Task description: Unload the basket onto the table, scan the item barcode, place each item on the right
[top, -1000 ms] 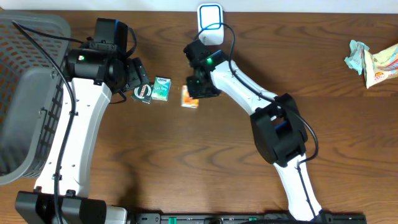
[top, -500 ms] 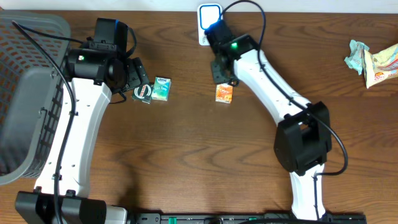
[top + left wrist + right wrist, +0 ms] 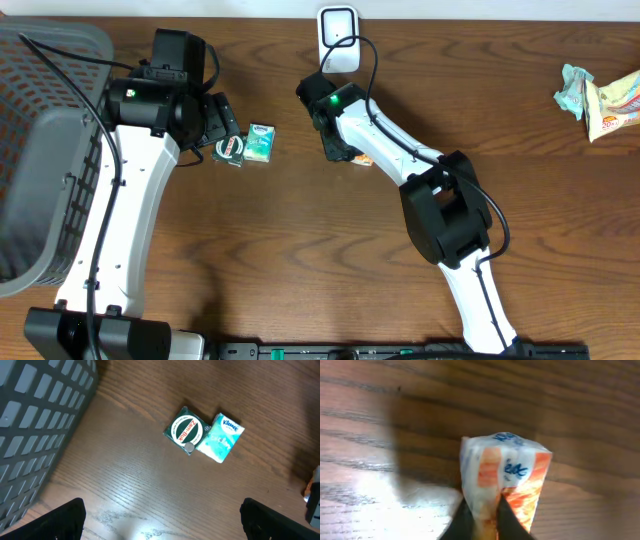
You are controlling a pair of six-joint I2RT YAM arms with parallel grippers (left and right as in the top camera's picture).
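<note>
The white scanner [image 3: 338, 25] is sitting at the top centre edge of the overhead view. The right arm is crossing the space just below it and is covering most of the item. A green Zam-Buk tin [image 3: 186, 430] and a teal Kleenex pack [image 3: 221, 438] are lying touching each other left of centre. Crumpled snack packets [image 3: 598, 100] are lying at the far right, touching each other.

The bench [image 3: 300, 260] is showing dark brown wood grain.

A grey mesh basket [image 3: 45, 150] is occupying the left edge; its contents cannot be made out.

The left tool [image 3: 165, 520] is standing wide, gripping nothing, above the tin. The right tool [image 3: 484, 516] is pinching the orange-and-white pack [image 3: 505, 477] just below and right of the scanner.
</note>
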